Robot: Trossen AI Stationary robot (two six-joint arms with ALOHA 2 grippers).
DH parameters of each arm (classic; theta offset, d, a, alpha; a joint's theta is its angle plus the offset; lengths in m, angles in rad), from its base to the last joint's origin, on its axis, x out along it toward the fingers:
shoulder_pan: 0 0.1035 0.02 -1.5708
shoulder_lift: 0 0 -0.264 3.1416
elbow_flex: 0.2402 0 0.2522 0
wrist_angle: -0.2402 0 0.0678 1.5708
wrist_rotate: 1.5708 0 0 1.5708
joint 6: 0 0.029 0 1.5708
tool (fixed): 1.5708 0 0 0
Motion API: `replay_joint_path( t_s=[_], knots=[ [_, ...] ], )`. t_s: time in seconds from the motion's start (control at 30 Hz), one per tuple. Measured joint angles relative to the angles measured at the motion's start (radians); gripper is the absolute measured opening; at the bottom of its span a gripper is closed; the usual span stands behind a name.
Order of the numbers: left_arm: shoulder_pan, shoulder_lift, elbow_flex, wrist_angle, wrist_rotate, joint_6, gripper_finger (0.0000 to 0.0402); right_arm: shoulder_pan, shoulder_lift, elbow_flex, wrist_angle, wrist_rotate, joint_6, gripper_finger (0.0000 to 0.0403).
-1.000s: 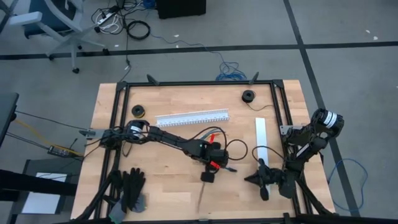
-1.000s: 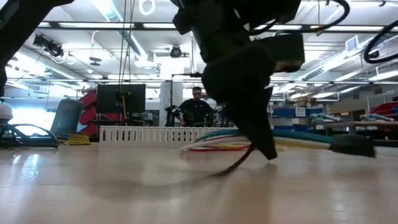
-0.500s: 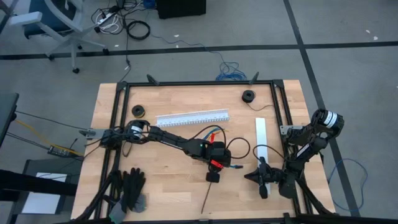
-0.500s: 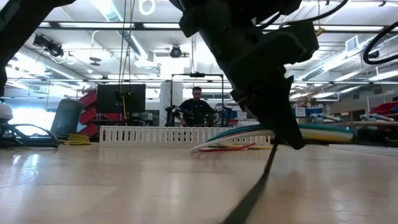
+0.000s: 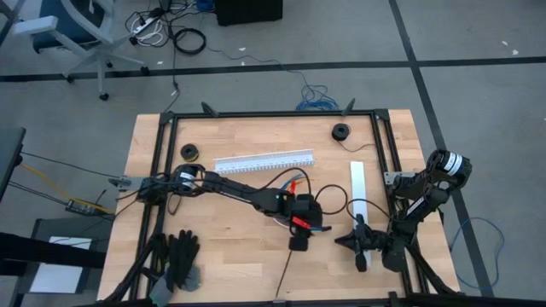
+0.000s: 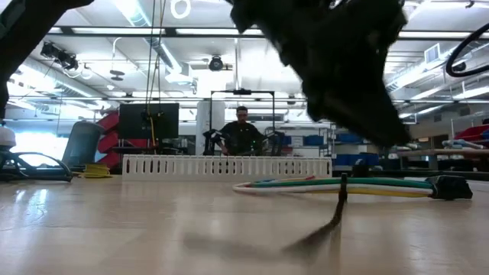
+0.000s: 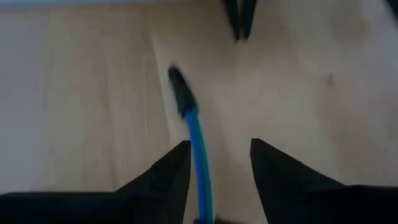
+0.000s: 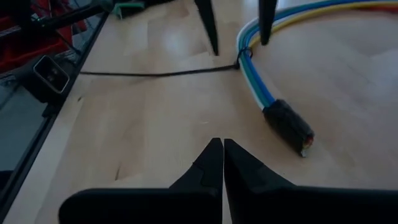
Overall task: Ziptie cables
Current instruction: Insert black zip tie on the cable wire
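Centre frame, the left gripper (image 5: 298,242) hangs over the bundled cables (image 6: 336,184) with jaws parted; lower right, the right gripper (image 5: 361,257) rests, jaws closed.

A long white slotted channel (image 5: 264,160) lies across the far half of the wooden bench (image 5: 222,256), with a flat white strip (image 5: 358,182) toward the right side. Two dark rolls (image 5: 189,152) (image 5: 341,131) sit near the far edge; black gloves (image 5: 180,258) rest at the near-left corner. A person (image 6: 241,131) sits beyond.

Overhead and table-level views — both wrists close-up.
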Motion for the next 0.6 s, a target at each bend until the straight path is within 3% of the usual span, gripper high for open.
replay_joint_path(
  t_s=[0.23, 0.43, 0.6],
  knots=[
    [-0.001, 0.000, 0.094, -0.083, 0.001, 0.007, 0.0142, -0.001, 0.000, 0.000, 0.000, 0.010, -0.001, 0.0000],
    [-0.019, 0.000, 0.102, -0.153, -0.011, -0.027, 0.0142, -0.001, 0.000, 0.000, 0.000, 0.010, -0.024, 0.0000],
    [-0.040, 0.000, 0.083, -0.090, -0.117, -0.050, 0.0142, -0.002, 0.000, 0.000, 0.000, 0.011, -0.027, 0.0000]
  ],
)
